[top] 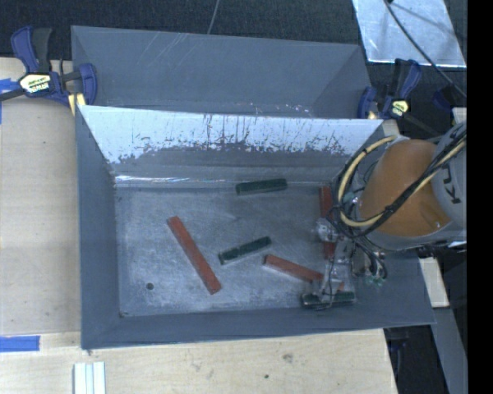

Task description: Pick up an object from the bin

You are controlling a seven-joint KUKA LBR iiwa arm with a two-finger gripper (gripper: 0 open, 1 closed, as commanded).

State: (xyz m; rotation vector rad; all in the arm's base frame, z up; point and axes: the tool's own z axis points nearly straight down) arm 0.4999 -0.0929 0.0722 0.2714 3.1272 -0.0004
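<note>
grey metal bin point(99, 245), few things, loosely scattered on the floor. arm came in from the right, its orange cover point(403, 195) and looped cables point(355, 175) hanging over the bin's right wall.

tool point(332, 290) was down low in the near right corner, pointing at the floor. whether it was apart or together: could not tell, the tip was too dark and cluttered to read.

nearest thing: a short red-brown bar point(289, 267), lying flat and slightly slanted, its right end running under the tool. just beside the tip, against the near wall, lay a dark piece point(320, 301); could not tell if it was a loose thing or part of the tool.

rest of the floor:
- dark green bar point(245, 249) at centre, slightly tilted, just left of the short red-brown bar, apart from it.
- long red-brown bar point(194, 254) left of centre, lying on a diagonal.
- second dark green bar point(261, 186) near the far wall, almost level.
- red piece point(324, 200) by the right wall, partly hidden behind the cables.
- small dark speck point(150, 286) near the left front corner.
</note>
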